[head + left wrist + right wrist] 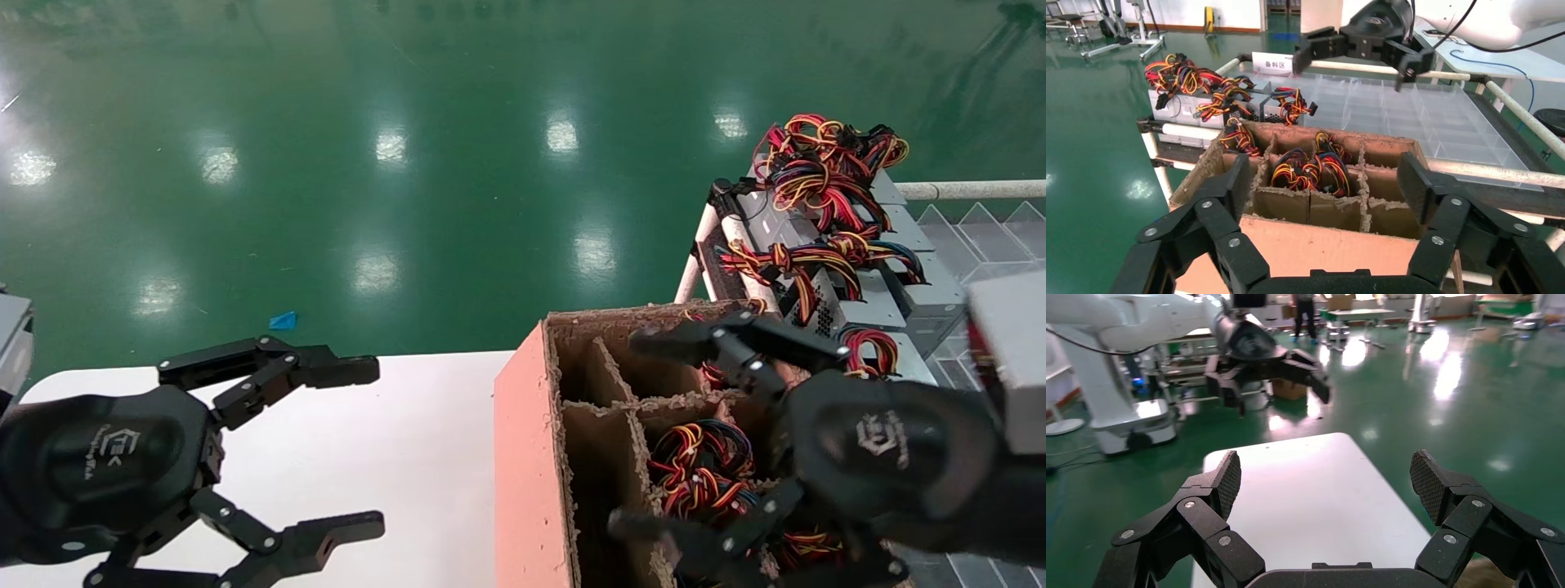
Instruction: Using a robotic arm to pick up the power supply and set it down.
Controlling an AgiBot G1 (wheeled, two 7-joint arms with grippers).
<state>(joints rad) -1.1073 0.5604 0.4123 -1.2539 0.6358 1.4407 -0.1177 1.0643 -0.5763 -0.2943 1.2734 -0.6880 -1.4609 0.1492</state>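
Several grey power supply boxes (940, 286) with red, yellow and black wire bundles (825, 163) lie on a rack at the back right; the left wrist view shows them (1177, 107) behind the carton. More wire bundles (703, 465) (1315, 168) poke out of a divided cardboard carton (523, 425) (1303, 245); the bodies under them are hidden. My right gripper (628, 431) (1327, 481) hangs open above the carton, holding nothing. My left gripper (372, 447) (1324, 184) is open over the white table (425, 425), facing the carton's side.
Clear plastic divider trays (989, 237) (1413, 110) fill the rack on the right, framed by white pipe rails (964, 189). Green floor (409, 163) lies beyond the table (1309, 496). A small blue scrap (283, 320) is on the floor.
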